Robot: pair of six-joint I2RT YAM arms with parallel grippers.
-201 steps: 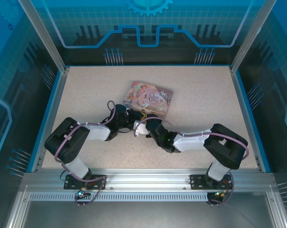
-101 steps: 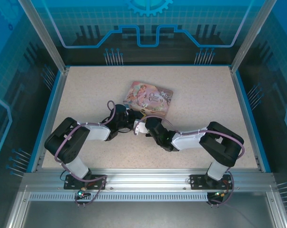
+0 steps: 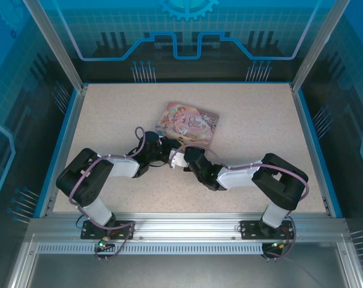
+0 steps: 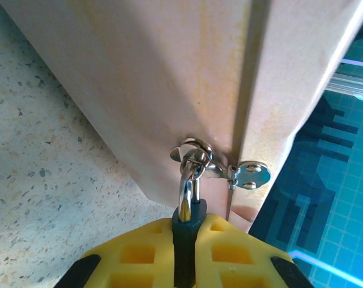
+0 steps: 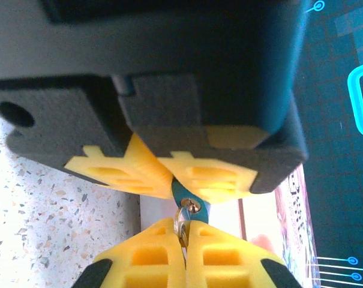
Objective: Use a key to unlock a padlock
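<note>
Gripping the blue padlock (image 4: 186, 207) by its body, the left pincer (image 4: 186, 227) is clamped tight, with the shackle hooked through the hasp of the pink tin (image 4: 169, 78) on the bench (image 4: 43, 180). Opposite, the right pincer (image 5: 182, 235) pinches the key (image 5: 182, 223), whose tip meets the padlock.

Left arm (image 3: 118, 166): low, reaching right.
Left gripper (image 4: 187, 225): pinched closed.
Right arm (image 3: 241, 175): low, reaching left.
Right gripper (image 5: 182, 243): pinched closed, facing left gripper.
</note>
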